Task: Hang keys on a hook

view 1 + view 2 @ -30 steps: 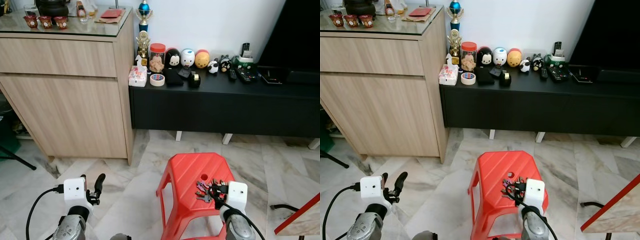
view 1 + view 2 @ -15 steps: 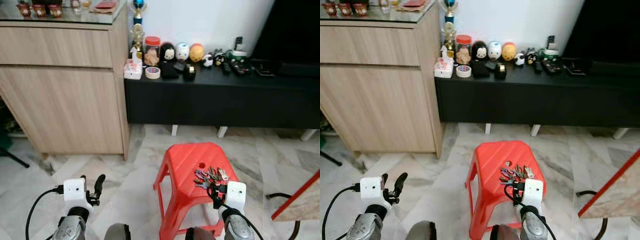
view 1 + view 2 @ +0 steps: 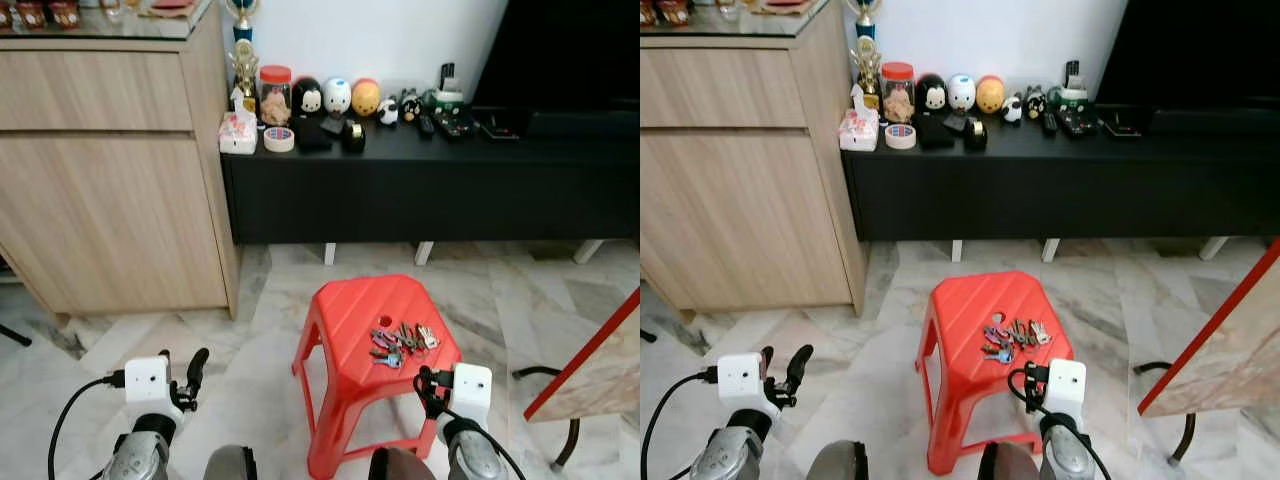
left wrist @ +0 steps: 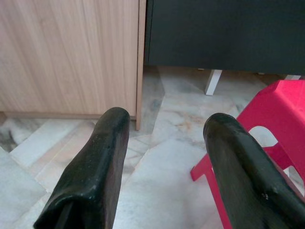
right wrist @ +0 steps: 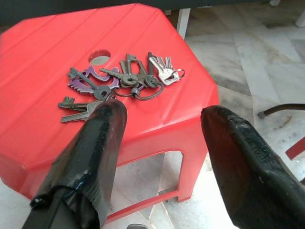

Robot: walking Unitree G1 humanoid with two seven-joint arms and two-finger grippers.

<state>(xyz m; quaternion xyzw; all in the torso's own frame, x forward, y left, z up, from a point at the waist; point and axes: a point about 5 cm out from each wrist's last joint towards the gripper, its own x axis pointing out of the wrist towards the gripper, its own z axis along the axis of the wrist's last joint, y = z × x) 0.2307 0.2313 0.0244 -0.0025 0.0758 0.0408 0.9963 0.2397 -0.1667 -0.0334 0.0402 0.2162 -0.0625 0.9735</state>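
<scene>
A bunch of keys (image 5: pixel 121 81) lies on the top of a red plastic stool (image 3: pixel 350 310), near the round hole in its seat and toward the edge nearest the robot. Several dark keys fan out from a ring, a few silver keys lie together at the right end, and a purple tag sits among them.

The right gripper (image 5: pixel 159 119) hangs just short of that bunch, its jaws spread wide and holding nothing. From its wrist camera one black finger (image 5: pixel 95 143) covers the near edge of the keys, and the other finger stands off past the stool's corner, over the marble floor (image 3: pixel 260 330).

The left gripper (image 4: pixel 164 129) sits low, well apart from the stool, with its jaws spread too and empty. Between those jaws the view takes in pale marble floor, the foot of a light wood cabinet (image 3: pixel 110 190) and one corner of the stool.

Beyond the stool, farther from both jaws, runs a long black low counter (image 3: pixel 420 185) against the white wall. Along its top stand a red-lidded jar (image 3: pixel 274 95), a roll of tape (image 3: pixel 279 139), three round toy heads and some remotes. A gold trophy (image 3: pixel 240 60) rises at the end next to the wood cabinet.
</scene>
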